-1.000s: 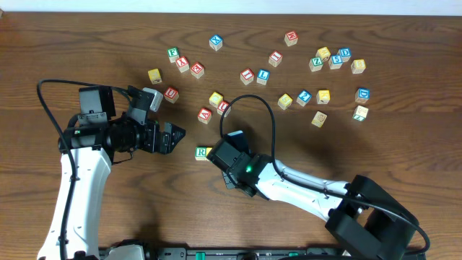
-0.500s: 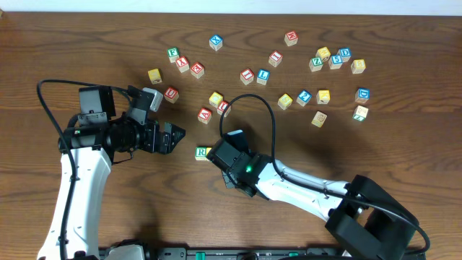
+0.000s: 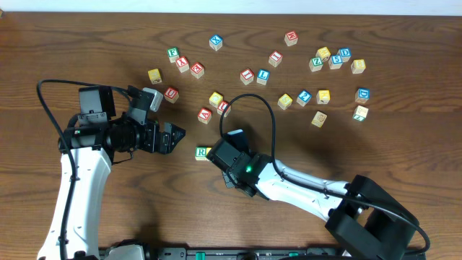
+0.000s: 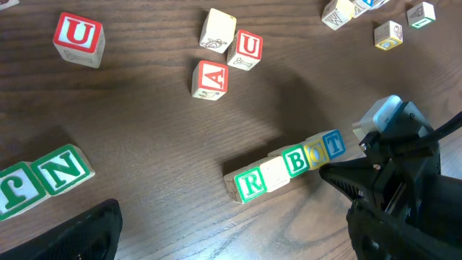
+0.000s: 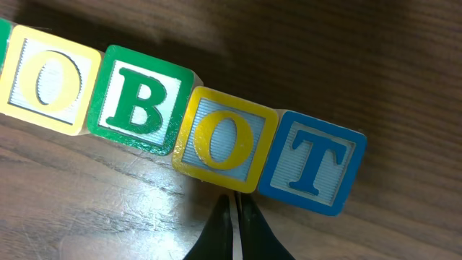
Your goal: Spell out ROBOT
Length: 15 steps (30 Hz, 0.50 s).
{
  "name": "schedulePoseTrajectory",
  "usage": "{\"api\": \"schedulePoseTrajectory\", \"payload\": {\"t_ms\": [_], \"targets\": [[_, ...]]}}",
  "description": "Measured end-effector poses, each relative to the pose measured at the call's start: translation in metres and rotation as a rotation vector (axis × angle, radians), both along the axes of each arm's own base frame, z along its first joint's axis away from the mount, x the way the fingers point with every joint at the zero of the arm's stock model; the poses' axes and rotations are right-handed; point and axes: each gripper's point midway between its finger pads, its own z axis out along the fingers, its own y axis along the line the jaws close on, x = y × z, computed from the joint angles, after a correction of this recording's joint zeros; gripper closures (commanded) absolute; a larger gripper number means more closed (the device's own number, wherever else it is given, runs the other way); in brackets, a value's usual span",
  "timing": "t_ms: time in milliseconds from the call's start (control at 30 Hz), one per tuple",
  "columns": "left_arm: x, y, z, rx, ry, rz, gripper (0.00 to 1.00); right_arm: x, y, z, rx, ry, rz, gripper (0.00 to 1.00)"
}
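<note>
Surface [image 3: 404, 144]: dark brown wood grain, matte. In overhead, a pale strip [image 3: 216, 6] runs along its far edge; nothing more of the room can be made out.

Near centre: row [image 4: 292, 165] of five cubes, lettered faces up, sides touching, at a slight angle to the grain. It reads R [image 4: 250, 185] (green), first O [image 4: 274, 173], B [image 4: 296, 162] (green), second O [image 4: 316, 153] (yellow), T [image 4: 334, 144] (blue). The first O's face is washed out in left wrist view and plainly yellow in right wrist view. In overhead only R and part of the first O show; the rest sit under the right arm.

The right end effector [image 5: 235, 209] has its fingers pressed together and holds nothing. Its tip is just beside the near edge of second O; contact cannot be told.

The left end effector [image 3: 177, 136] has its jaws spread wide and is empty, left of the row and apart from it.

Scattered cubes [image 3: 323, 96] lie across the far half. Red A [image 4: 210, 78] lies near the row, green N [image 4: 66, 168] farther left
</note>
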Motion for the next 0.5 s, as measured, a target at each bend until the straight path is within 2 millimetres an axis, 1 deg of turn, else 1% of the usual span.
{"api": "schedulePoseTrajectory", "payload": {"t_ms": [500], "targets": [[0.0000,0.0000,0.0000,0.000,0.000,0.000,0.02,0.0016,0.0012,0.0009,0.004,-0.008,0.000,0.99]]}}
